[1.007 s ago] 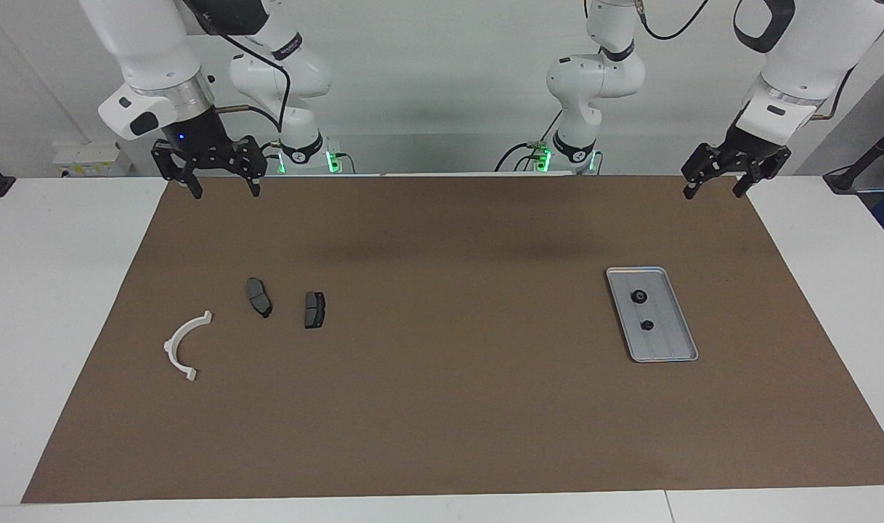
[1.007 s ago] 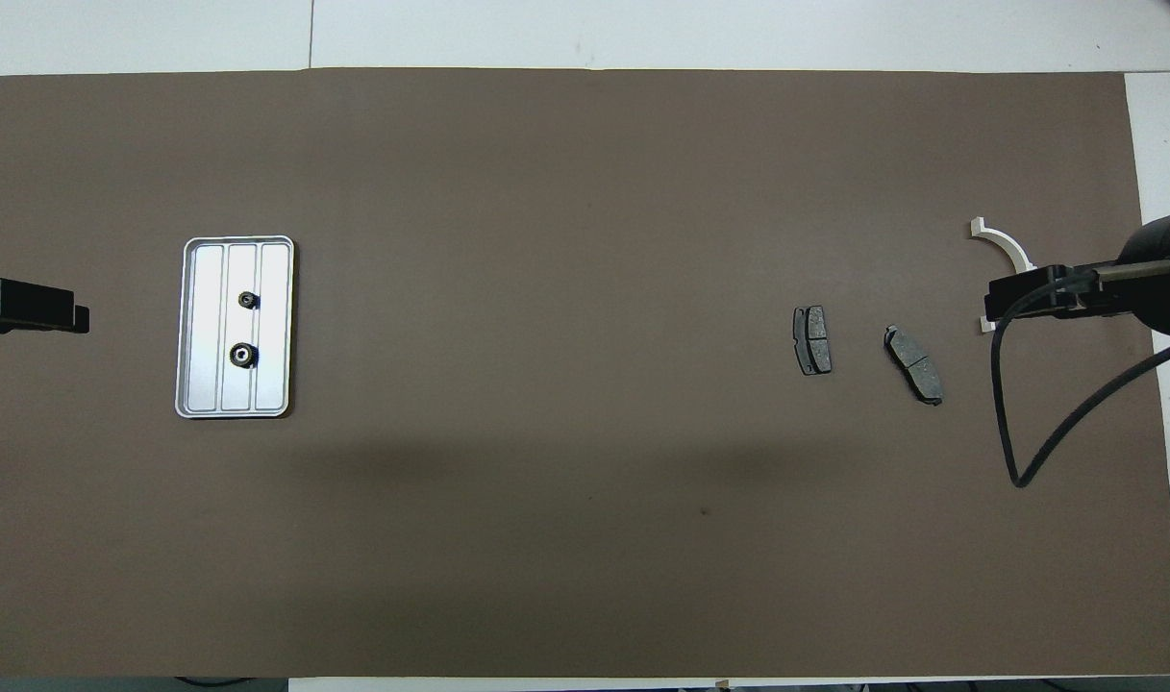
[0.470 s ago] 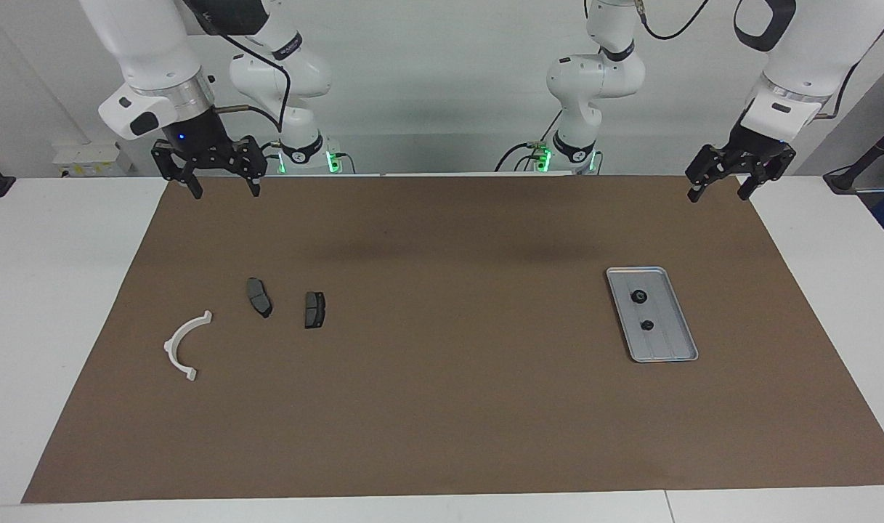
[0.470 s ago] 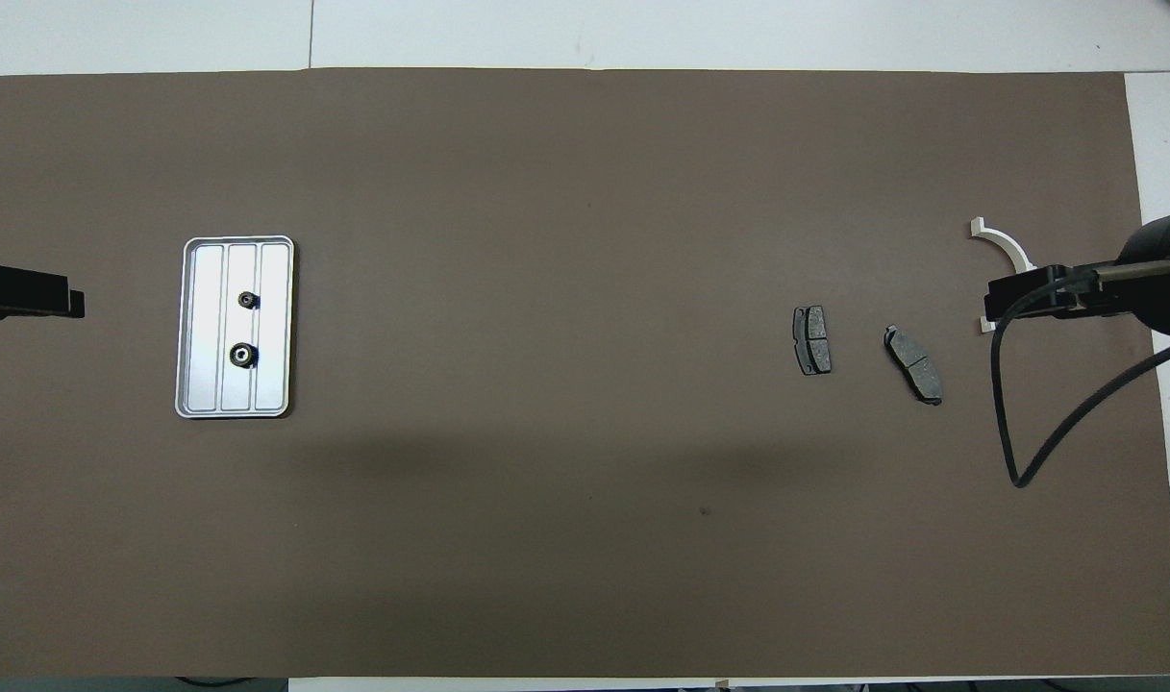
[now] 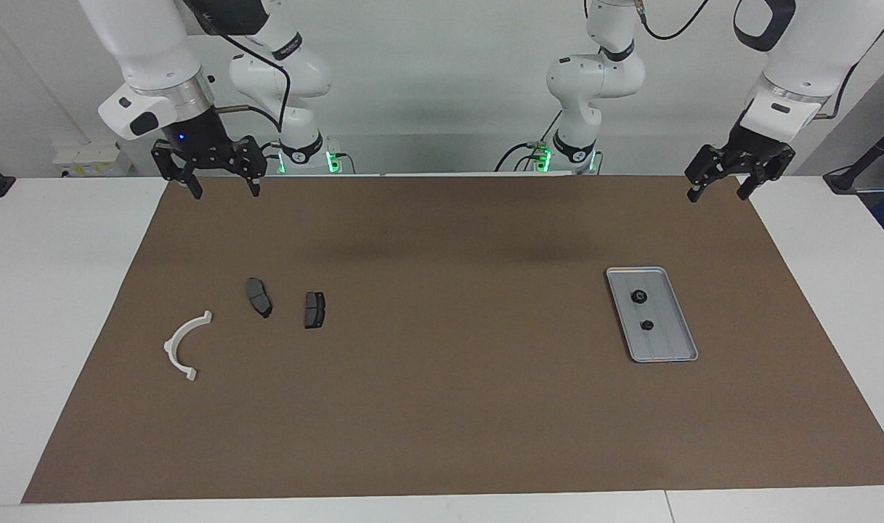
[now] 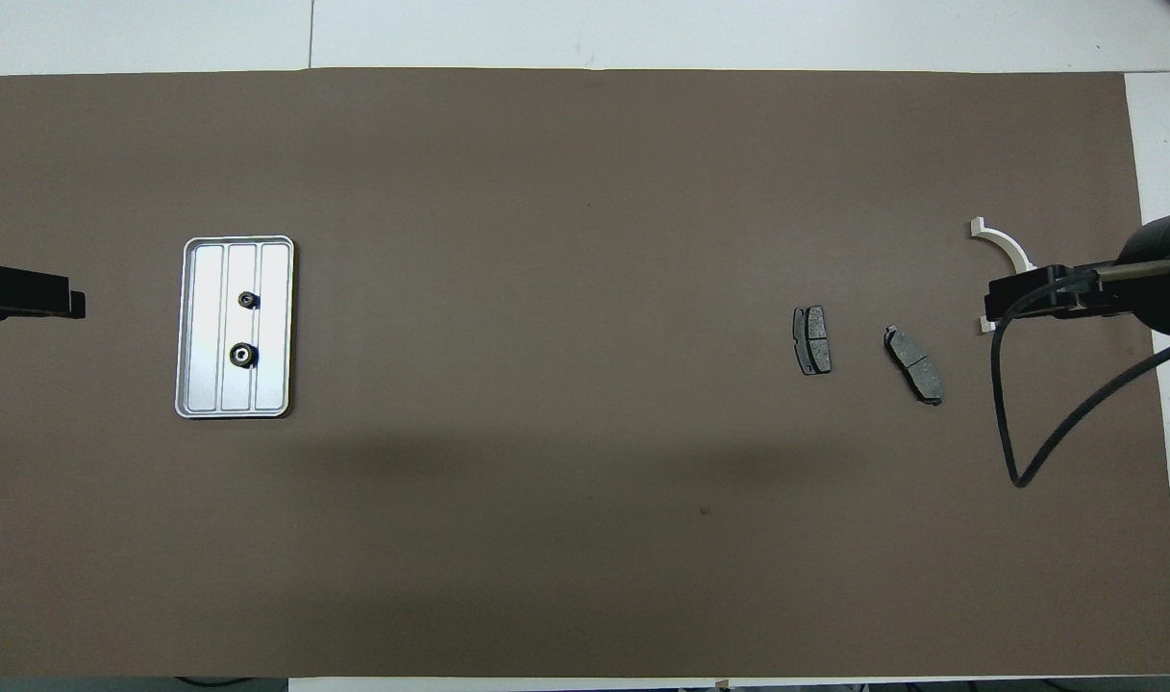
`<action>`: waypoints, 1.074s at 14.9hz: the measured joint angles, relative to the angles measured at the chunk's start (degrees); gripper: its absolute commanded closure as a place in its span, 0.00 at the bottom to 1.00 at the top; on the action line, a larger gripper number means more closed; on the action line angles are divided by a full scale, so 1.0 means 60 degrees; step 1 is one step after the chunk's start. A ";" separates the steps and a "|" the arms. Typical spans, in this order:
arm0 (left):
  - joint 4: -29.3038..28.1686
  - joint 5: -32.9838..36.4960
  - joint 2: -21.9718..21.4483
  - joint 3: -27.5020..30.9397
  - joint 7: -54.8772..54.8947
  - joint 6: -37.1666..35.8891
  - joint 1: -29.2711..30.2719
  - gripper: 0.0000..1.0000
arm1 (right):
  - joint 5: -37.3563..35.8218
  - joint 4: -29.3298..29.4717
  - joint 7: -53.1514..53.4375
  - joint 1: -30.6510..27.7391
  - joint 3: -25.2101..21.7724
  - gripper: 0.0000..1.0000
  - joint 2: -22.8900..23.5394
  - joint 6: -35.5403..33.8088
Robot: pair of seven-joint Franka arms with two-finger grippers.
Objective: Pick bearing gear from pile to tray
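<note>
The silver tray [image 5: 672, 340] [image 6: 205, 327] lies toward the left arm's end of the table. Two small black round gears [image 5: 638, 296] [image 5: 647, 325] [image 6: 246, 300] [image 6: 242, 356] rest in it. The pile sits toward the right arm's end: a white curved bracket [image 5: 174, 338] [image 6: 1006, 243] and two dark grey pads [image 5: 259, 297] [image 5: 314, 309] [image 6: 812, 339] [image 6: 914, 363]. My left gripper [image 5: 718, 196] [image 6: 27, 306] hangs open and empty over the mat's edge near its base. My right gripper [image 5: 224, 192] [image 6: 1036, 306] hangs open and empty over the mat's edge, covering part of the bracket in the overhead view.
A brown mat [image 5: 442, 407] covers most of the white table [image 5: 57, 305]. A black cable [image 6: 1012, 452] from the right arm loops above the mat near the pads.
The left gripper has barely moved. The right gripper, the parts and the tray have not moved.
</note>
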 measured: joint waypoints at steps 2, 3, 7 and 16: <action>0.0000 0.0000 0.0000 0.0000 0.0000 0.0000 0.0000 0.00 | 0.0000 0.0000 0.0000 0.0000 0.0000 0.00 0.0000 0.0000; 0.0000 0.0000 0.0000 0.0000 0.0000 0.0000 0.0000 0.00 | 0.0000 0.0000 0.0000 -0.0001 0.0000 0.00 0.0000 0.0000; 0.0000 0.0000 0.0000 0.0000 0.0000 -0.0010 0.0000 0.00 | 0.0000 0.0000 0.0000 -0.0002 0.0000 0.00 0.0000 0.0000; 0.0000 0.0000 -0.0023 -0.0010 0.0000 -0.0675 0.0000 0.00 | 0.0000 0.0000 0.0000 -0.0003 0.0000 0.00 0.0000 0.0000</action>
